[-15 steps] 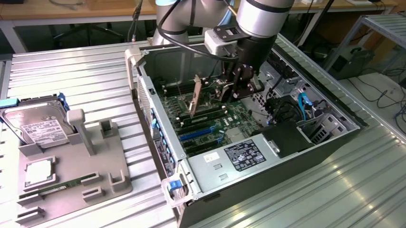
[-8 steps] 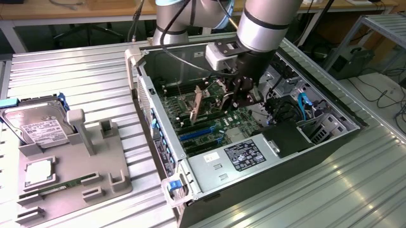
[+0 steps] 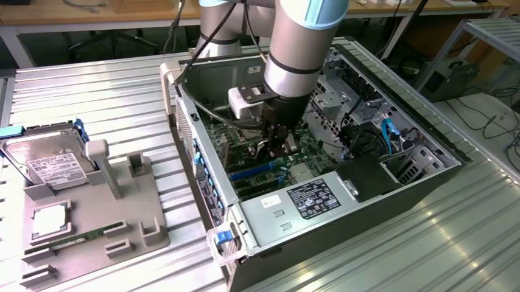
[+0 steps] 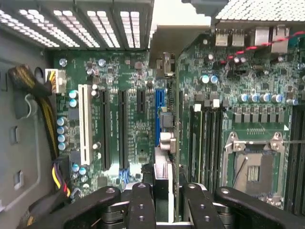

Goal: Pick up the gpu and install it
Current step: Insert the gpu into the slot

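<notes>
My gripper [image 3: 274,145] reaches down inside the open computer case [image 3: 422,182], just above the motherboard [image 3: 243,164]. Its black fingers [image 4: 143,205] are shut on the gpu [image 4: 163,179], a thin card seen edge-on with its metal bracket [image 4: 164,62] toward the case's rear wall. The card stands upright along the blue expansion slot [image 4: 159,107]. Whether its edge touches the slot I cannot tell. In the exterior view the card's lower part [image 3: 264,149] shows under the fingers.
Beside the blue slot lie two black slots [image 4: 121,129] and a white one [image 4: 86,124], with memory slots and the processor socket [image 4: 252,167] opposite. Yellow cables [image 4: 47,119] hug the case wall. The power supply [image 3: 313,198] fills the near end. A grey tray [image 3: 130,231] holds a hard drive [image 3: 49,164] and a green memory stick [image 3: 77,237].
</notes>
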### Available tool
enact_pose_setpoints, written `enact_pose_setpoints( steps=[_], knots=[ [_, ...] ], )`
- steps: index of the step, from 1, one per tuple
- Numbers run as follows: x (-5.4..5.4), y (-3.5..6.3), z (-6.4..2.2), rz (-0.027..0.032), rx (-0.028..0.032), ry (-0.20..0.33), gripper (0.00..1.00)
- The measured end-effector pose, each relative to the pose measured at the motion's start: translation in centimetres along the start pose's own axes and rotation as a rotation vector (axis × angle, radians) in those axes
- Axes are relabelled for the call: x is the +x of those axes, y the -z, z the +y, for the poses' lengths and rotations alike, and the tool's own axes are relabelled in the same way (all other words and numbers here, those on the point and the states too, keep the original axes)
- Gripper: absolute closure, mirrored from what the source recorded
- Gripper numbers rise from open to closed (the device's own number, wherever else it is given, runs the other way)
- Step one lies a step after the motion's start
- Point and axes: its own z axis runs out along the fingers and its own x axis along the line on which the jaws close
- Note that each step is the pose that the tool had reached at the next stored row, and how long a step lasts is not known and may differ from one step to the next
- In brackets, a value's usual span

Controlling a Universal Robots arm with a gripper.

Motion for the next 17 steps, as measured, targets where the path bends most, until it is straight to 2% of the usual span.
enact_pose_setpoints(
  steps=[2, 17],
  knots=[
    [0.0, -0.15, 0.44, -0.0002, 0.0001, 0.000, 0.72],
    [0.1, -0.98, 1.58, -0.0002, -0.0003, 0.000, 0.72]
  ],
)
